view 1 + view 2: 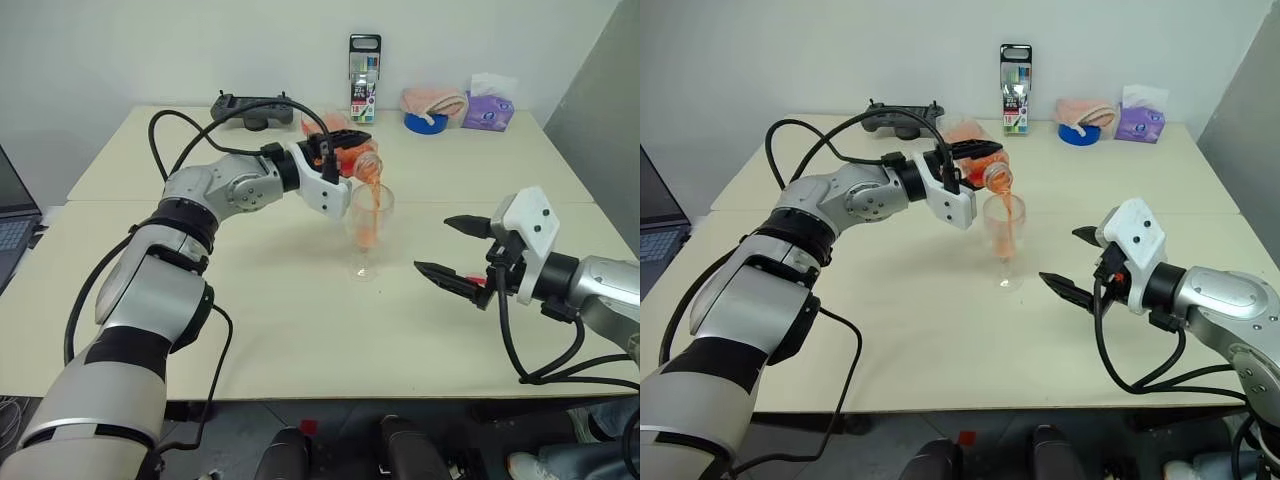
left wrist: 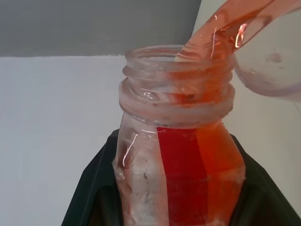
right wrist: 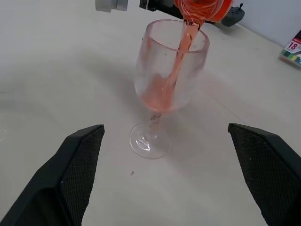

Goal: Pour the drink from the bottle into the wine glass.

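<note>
Left tool (image 1: 345,158) clamps bottle (image 1: 358,160) over wine glass (image 1: 368,228); right tool (image 1: 452,247) gapes near glass.

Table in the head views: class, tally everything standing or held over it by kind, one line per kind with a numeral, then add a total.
Bottle: 1
Wine glass: 1
Game controller: 1
Marker box: 1
Tape roll: 1
Tissue pack: 1
Pink cloth: 1
Red cap: 1
Total: 8

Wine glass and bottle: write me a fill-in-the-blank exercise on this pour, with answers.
1. The left hand tilts the bottle over the ____.
2. The drink streaming down is ____ in colour.
3. The wine glass stands ____ on the table.
4. The right hand waits beside it with fingers ____.

Answers: wine glass; orange-red; upright; open
</note>
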You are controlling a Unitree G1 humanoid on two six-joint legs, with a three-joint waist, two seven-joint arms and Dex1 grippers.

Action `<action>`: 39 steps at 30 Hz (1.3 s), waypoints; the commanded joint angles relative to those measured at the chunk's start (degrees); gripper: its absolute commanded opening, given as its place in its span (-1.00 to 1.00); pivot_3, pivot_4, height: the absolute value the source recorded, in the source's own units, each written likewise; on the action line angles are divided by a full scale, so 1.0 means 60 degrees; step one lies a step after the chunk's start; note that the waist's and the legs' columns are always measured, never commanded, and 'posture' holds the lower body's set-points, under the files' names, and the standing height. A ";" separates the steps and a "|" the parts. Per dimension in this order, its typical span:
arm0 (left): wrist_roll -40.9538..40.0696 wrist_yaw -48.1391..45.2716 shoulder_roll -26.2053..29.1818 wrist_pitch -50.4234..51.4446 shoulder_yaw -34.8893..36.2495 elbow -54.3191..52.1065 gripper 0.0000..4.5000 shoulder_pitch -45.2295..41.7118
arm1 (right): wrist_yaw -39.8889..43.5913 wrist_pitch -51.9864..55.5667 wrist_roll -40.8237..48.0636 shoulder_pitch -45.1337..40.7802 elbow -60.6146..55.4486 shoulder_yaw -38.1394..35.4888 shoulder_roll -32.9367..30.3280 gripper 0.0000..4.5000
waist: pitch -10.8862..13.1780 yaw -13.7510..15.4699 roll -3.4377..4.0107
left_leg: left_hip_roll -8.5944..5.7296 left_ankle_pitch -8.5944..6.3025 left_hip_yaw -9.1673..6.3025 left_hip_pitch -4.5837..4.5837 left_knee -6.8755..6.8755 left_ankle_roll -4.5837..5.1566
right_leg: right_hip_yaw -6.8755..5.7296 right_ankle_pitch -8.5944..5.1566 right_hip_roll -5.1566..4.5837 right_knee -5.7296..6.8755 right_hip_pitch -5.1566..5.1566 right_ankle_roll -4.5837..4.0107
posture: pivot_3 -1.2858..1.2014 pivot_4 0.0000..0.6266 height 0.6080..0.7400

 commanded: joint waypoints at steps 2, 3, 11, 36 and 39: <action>-0.0020 0.0367 0.0167 -0.0067 0.0047 -0.0093 -0.16 -0.0539 | -0.0084 -0.0349 0.0025 -0.0338 0.0041 -0.0136 0.0189 1.00 | 0.0000 0.0000 0.0000 | 0.0000 0.0000 0.0001 -0.0001 0.0000 0.0000 | 0.0000 0.0000 0.0000 0.0000 0.0000 0.0000 | 0.03 -0.52 1.00; -0.0006 0.0379 0.0171 -0.0078 0.0028 -0.0089 -0.16 -0.0552 | -0.0127 -0.0334 0.0082 -0.0372 0.0078 -0.0165 0.0244 1.00 | 0.0000 0.0000 0.0000 | 0.0000 0.0000 0.0001 -0.0001 0.0001 0.0000 | 0.0000 0.0000 0.0000 0.0000 0.0000 0.0000 | 0.03 -0.52 1.00; 0.0010 0.0405 0.0258 -0.0149 -0.0050 -0.0047 -0.16 -0.0608 | -0.0127 -0.0250 0.0157 -0.0466 0.0215 -0.0199 0.0285 1.00 | 0.0000 -0.0001 0.0000 | 0.0000 0.0000 0.0001 0.0000 0.0000 0.0000 | -0.0001 0.0001 -0.0001 0.0002 0.0000 -0.0001 | 0.03 -0.52 1.00; -0.1318 -0.0638 0.0067 -0.0213 0.0535 0.0159 -0.17 -0.0354 | -0.0090 -0.0151 0.0220 -0.0877 0.0427 0.0053 0.0317 1.00 | 0.0000 -0.0003 0.0000 | -0.0001 0.0000 0.0003 0.0004 0.0009 0.0000 | 0.0002 0.0008 -0.0001 0.0017 0.0000 -0.0013 | 0.03 -0.52 1.00; -0.3184 -0.2317 -0.0415 -0.0035 0.1438 0.0381 -0.17 -0.0093 | -0.0101 -0.0116 0.0285 -0.0933 0.0475 0.0037 0.0339 1.00 | -0.0001 -0.0003 0.0001 | -0.0001 0.0000 0.0004 0.0003 0.0009 0.0000 | 0.0002 0.0014 -0.0002 0.0016 0.0000 -0.0022 | 0.03 -0.52 1.00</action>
